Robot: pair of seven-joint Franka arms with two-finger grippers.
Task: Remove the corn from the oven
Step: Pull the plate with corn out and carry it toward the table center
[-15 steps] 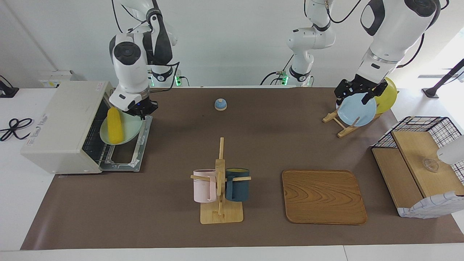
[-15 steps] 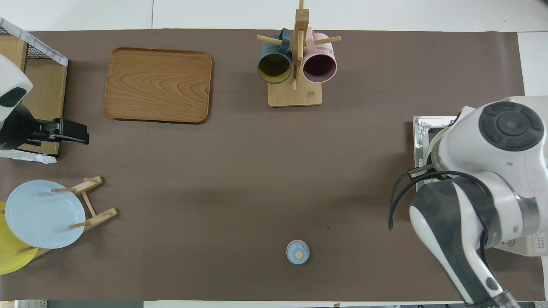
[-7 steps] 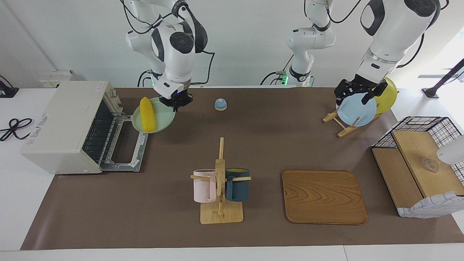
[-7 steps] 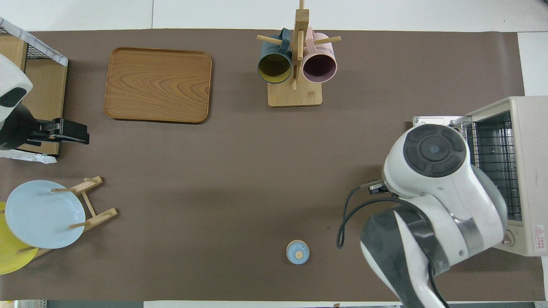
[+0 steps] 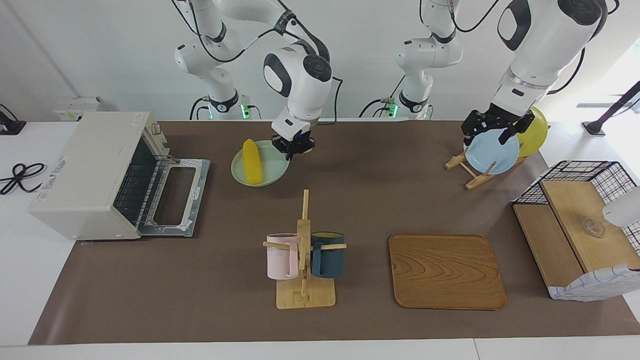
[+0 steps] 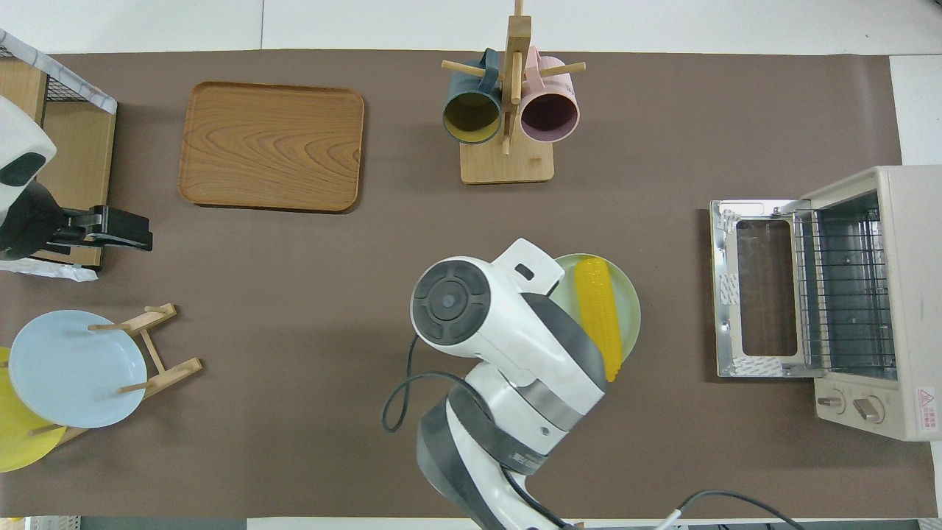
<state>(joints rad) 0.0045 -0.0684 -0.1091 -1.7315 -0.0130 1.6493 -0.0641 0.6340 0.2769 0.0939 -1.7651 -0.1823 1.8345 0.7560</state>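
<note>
Facing view: right gripper (image 5: 294, 148), fingers pinched on the rim of the pale green plate (image 5: 260, 170), has carried it and the corn (image 5: 252, 161) clear of the oven (image 5: 90, 172), whose door hangs open; left gripper (image 5: 492, 129) waits wide open beside the blue plate (image 5: 492, 151).
Overhead view: corn (image 6: 597, 313) lies on the plate (image 6: 627, 309) over the mat, between oven (image 6: 868, 294) and mid-table, where a second ago the arm hid it at the oven mouth — extraction looks done, only set-down remains.

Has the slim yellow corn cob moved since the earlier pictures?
Yes. The slim yellow corn cob, on the pale green plate held by the right gripper, left the off-white toaster oven toward the table's middle.
</note>
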